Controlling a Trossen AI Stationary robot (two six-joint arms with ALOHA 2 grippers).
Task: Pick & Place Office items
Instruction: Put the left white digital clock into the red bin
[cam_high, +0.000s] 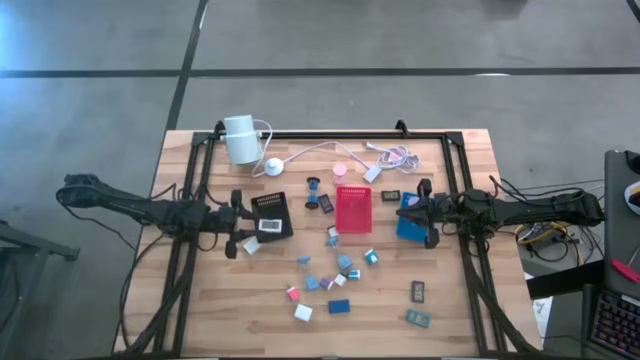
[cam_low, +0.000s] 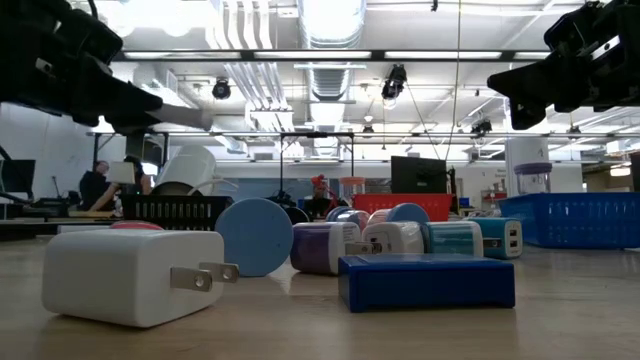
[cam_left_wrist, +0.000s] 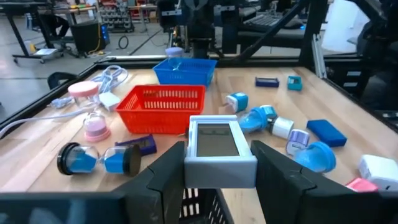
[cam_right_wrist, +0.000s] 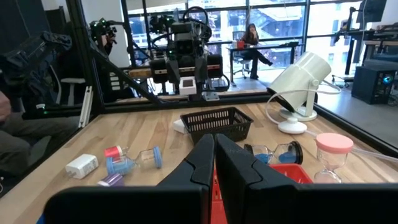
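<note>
The left gripper (cam_left_wrist: 214, 171) holds a small white clock (cam_left_wrist: 216, 149) in its jaws, gripped across the flat sides, above the black basket (cam_high: 272, 212) near the bench's left edge. It looks rigid, light and smooth-cased (probably slippery), with a grey screen. The right gripper (cam_right_wrist: 214, 163), jaws closed and empty, hovers by the blue basket (cam_high: 410, 222).

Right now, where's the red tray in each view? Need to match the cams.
High view: red tray at table centre, between black tray and blue tray.
Low view: red strip in the background, right of centre; black tray at left.
Left wrist view: mid-table; black tray nearest the camera.
Right wrist view: red corner nearest the camera; black tray just beyond.
Shared landmark: the black tray.
</note>
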